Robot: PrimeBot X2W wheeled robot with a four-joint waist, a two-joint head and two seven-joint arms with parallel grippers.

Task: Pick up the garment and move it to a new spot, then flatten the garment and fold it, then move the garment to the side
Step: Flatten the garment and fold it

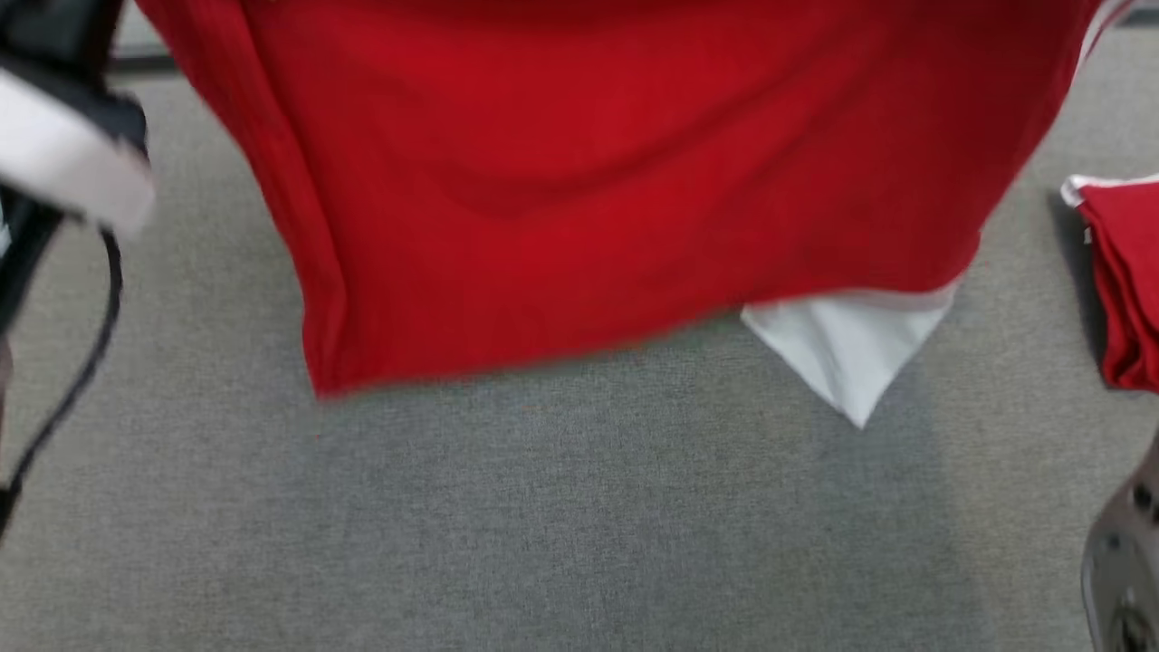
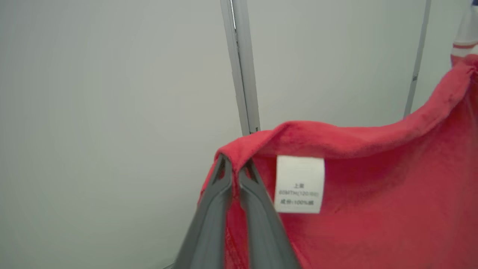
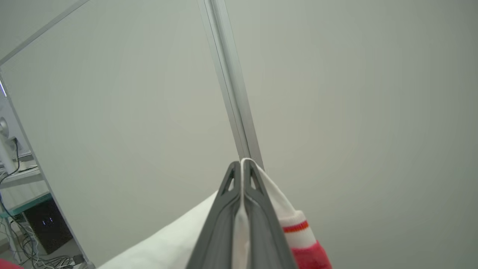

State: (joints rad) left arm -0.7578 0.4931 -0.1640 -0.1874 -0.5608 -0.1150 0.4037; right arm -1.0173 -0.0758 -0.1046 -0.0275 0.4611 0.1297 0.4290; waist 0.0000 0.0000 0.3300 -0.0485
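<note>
Red garment [image 1: 616, 181] hung spread in the air across the far half of the head view, above the grey table [image 1: 579, 543]. Its lower hem was blurred. A white pointed flap [image 1: 847, 353] of it dangled below the hem, right of centre.

Left tool [image 2: 234, 164] was clamped on a red top corner of the garment, with the cloth pinched between the tips of its fingers [image 2: 213, 224]. A white label [image 2: 300, 184] with small print sat just right of them in the left wrist view. From there the cloth edge ran up to the right.

Right tool [image 3: 242, 166] was clamped on a thin white edge of the garment, pressed together on it. A white cuff [image 3: 295, 224] with an orange-red stripe lay just right of it, red cloth below. Pale wall panels and a metal post [image 3: 231, 93] stood behind.

Left forearm [image 1: 63, 163], white and black and blurred, was at the left edge of the head view. A black cable [image 1: 90, 344] drooped under it.

A folded red piece [image 1: 1127, 281] with white trim lay on the table at the right edge, well apart from the hanging garment.
</note>
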